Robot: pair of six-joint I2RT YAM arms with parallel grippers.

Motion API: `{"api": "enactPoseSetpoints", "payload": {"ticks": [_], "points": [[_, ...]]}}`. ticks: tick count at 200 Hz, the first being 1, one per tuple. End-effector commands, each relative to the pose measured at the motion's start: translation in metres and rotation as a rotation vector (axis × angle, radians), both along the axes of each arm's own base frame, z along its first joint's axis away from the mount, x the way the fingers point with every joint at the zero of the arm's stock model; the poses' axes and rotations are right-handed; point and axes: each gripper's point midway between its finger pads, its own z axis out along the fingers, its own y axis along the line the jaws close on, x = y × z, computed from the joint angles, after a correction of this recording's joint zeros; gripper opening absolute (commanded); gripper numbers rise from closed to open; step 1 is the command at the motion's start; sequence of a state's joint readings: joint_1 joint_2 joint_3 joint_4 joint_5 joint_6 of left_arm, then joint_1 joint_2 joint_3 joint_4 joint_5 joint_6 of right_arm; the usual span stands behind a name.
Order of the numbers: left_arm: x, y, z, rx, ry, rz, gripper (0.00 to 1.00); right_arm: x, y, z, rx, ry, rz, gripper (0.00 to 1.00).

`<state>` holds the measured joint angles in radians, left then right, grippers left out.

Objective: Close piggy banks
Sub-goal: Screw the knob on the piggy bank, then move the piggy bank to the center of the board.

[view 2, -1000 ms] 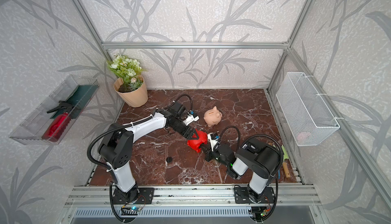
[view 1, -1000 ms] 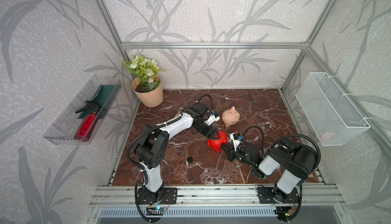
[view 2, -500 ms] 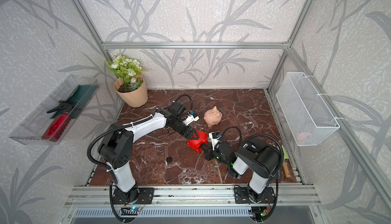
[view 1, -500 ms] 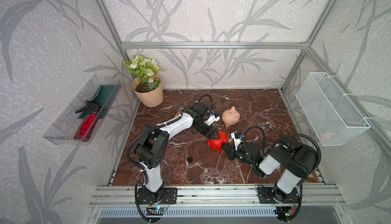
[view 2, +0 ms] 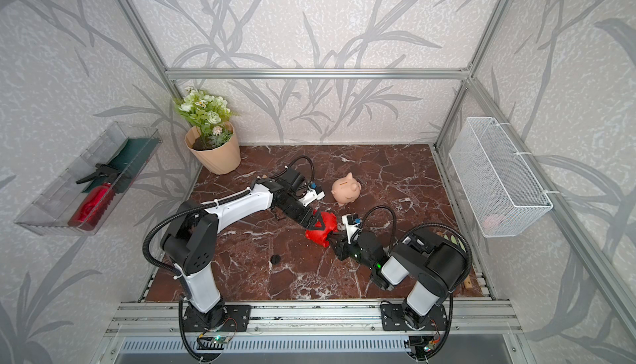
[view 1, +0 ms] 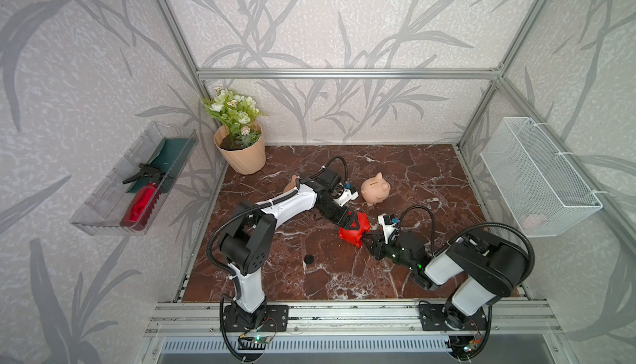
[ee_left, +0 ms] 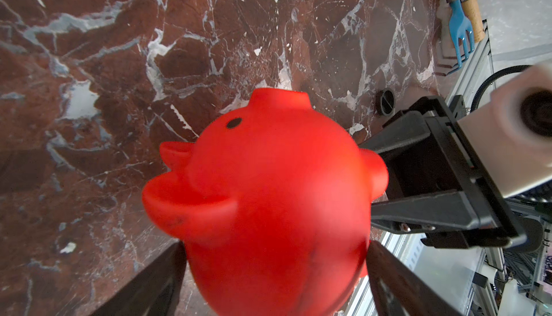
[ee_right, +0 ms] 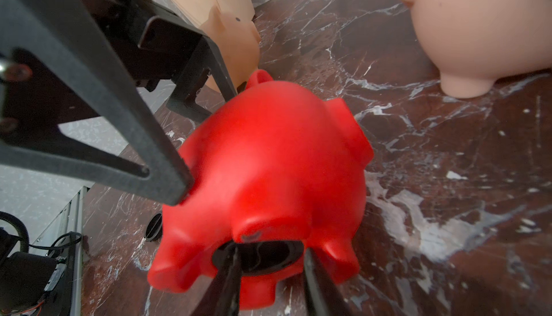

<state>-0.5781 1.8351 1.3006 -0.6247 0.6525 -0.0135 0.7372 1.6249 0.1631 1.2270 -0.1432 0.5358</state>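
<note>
just beyond the red pig (view 1: 354,231) stands a tan pig (view 1: 375,190).

On the bench (view 1: 413,173) the tipped piggy bank (view 1: 354,229) is central, the upright piggy bank (view 1: 375,189) behind it, the flowerpot (view 1: 241,154) back-left, the disc (view 1: 309,259) front-left.

I see: red piggy bank (ee_left: 277,198) smooth matt plastic | tabletop (view 1: 413,173) glossy marble-look | far-right basket (view 1: 537,173) white wire mesh
</note>
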Motion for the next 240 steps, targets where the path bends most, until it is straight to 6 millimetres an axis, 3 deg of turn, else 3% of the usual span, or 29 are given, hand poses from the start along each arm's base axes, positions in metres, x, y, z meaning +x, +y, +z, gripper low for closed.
{"api": "enactPoseSetpoints", "payload": {"ticks": [1,45,77,111,135,160,195,240], "points": [[-0.004,0.004,0.008,0.023,0.002,0.023,0.93,0.001,-0.003,0.01,-0.027,-0.037,0.0,0.37],[0.015,0.017,0.021,0.084,-0.1,0.136,0.99,-0.011,-0.025,0.011,-0.18,0.012,-0.016,0.35],[0.025,0.028,0.045,0.087,-0.202,0.225,0.99,-0.019,-0.05,0.032,-0.236,-0.004,-0.073,0.35],[0.014,0.024,0.061,0.138,-0.293,0.192,0.99,-0.019,-0.076,0.057,-0.302,-0.022,-0.151,0.36],[0.006,0.015,0.054,0.187,-0.306,0.161,0.99,-0.011,-0.099,0.068,-0.284,0.056,-0.277,0.44],[-0.017,0.003,0.042,0.229,-0.156,0.044,0.99,-0.004,-0.112,0.075,-0.227,0.204,-0.33,0.55],[-0.017,-0.006,0.027,0.26,-0.165,0.0,0.99,0.004,-0.118,0.083,-0.242,0.282,-0.325,0.65],[-0.016,-0.005,0.015,0.35,-0.181,-0.081,0.99,0.009,-0.116,0.089,-0.219,0.287,-0.307,0.67]]}}
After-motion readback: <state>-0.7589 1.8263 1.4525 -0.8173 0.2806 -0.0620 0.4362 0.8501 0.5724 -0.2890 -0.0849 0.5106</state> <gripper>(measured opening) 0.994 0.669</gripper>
